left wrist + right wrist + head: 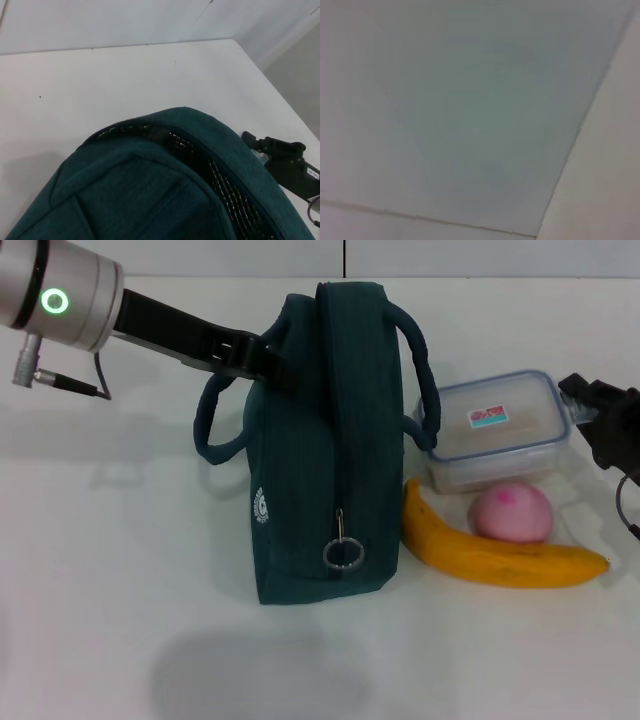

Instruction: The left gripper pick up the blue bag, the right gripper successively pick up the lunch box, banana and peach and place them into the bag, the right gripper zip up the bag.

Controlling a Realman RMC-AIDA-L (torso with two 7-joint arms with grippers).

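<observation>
Left gripper (262,358) reaches in from the far left, its black claw at the upper far-left edge of the blue bag (320,460), right where one loop handle (215,420) meets the fabric. Fingers lie against the bag; whether they are clamped on it cannot be told. The left wrist view shows the bag's teal top (165,190) close up, with its open zipper line.

Bag stands upright on the white table (120,540), middle of the scene, zipper open, metal ring pull (342,555) hanging low on the near side. Small white logo (261,507) on its left face.

Just right of the bag: lunch box (495,430), lid on, the second handle (425,380) looping beside it. Nearer, the peach (512,512) touches the box's near side. Banana (495,555) curves along the near side of the peach, one end close to the bag.

Right gripper (605,425) sits at the far right edge, just beside the lunch box; its fingers' state cannot be told.
</observation>
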